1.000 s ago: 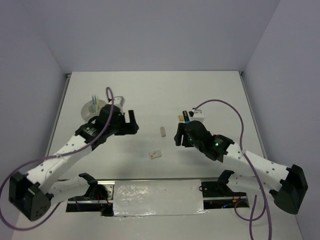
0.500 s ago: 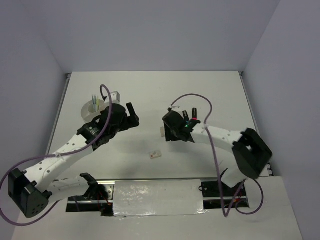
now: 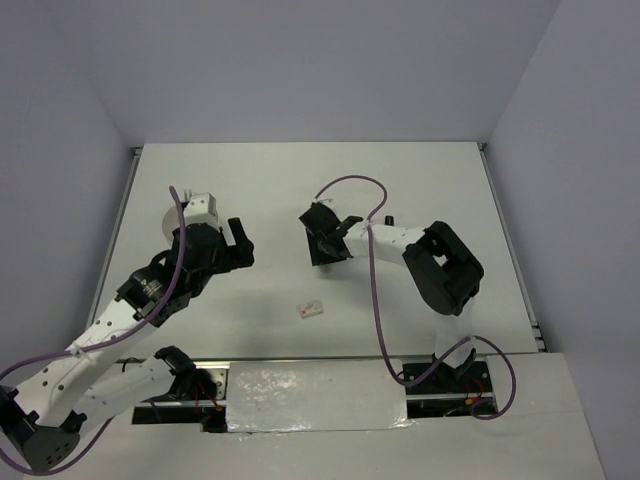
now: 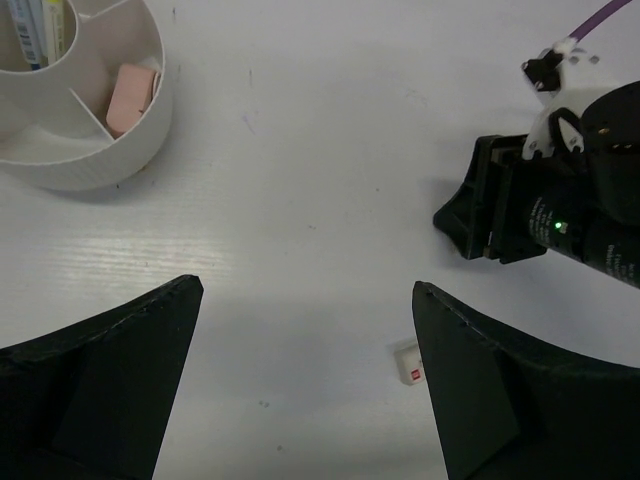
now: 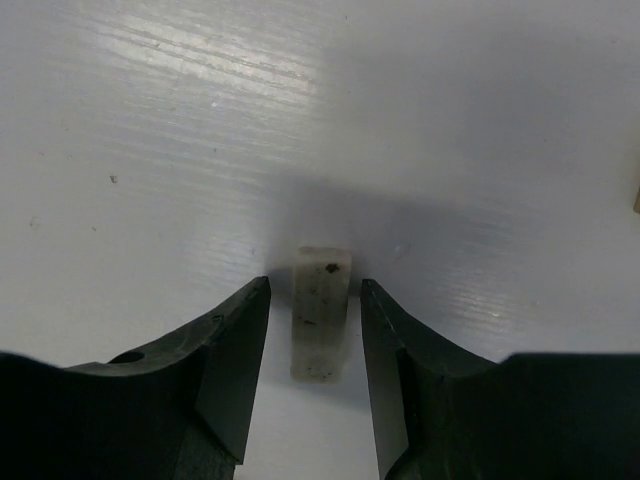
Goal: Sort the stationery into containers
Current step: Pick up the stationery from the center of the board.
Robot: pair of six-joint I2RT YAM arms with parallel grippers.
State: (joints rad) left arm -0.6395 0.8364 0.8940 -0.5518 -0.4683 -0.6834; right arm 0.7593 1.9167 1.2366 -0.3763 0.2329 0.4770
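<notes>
R gripper (image 5: pixel 314 292) released, jaws straddling eraser (image 5: pixel 322 312) on desk (image 5: pixel 150 150), gaps on 2 sides. Eraser long axis parallel to jaws, so just clench. L gripper (image 4: pixel 305 290) released, empty, near tub (image 4: pixel 110 160).

Smooth plastic tub (image 4: pixel 105 165), matt eraser (image 5: pixel 322 315)

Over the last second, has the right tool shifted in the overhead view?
Yes. The right tool swung left, toward the white tub's side, and now straddles the tan eraser.
</notes>
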